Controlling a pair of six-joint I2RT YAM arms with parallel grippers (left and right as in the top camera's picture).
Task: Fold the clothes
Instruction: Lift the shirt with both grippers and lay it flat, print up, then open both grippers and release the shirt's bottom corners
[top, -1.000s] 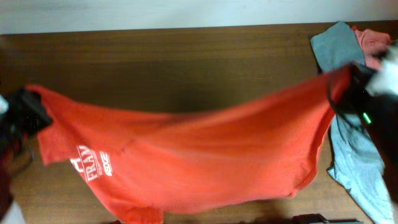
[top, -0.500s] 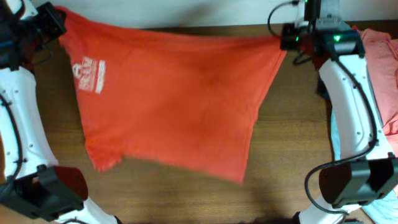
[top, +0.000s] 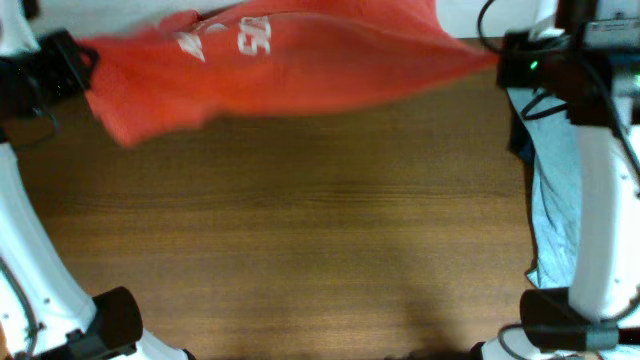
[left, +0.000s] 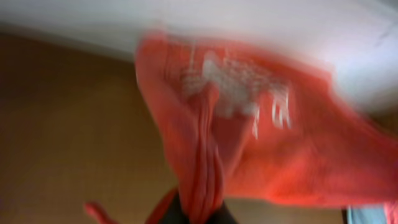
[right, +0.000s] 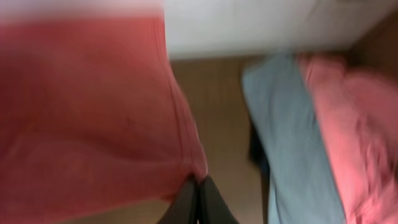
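Now we hold the red shirt (top: 300, 60) stretched wide. Our left gripper (top: 80, 62) pinches one end tight, and our right gripper (top: 497, 60) pinches the other end.

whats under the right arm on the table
A grey shirt lies under the right arm, on the table. The arm covers part of it, so its full shape cannot be seen.

Dark wood-grain table (top: 300, 230), a pale, perhaps white wall (right: 249, 28) behind.
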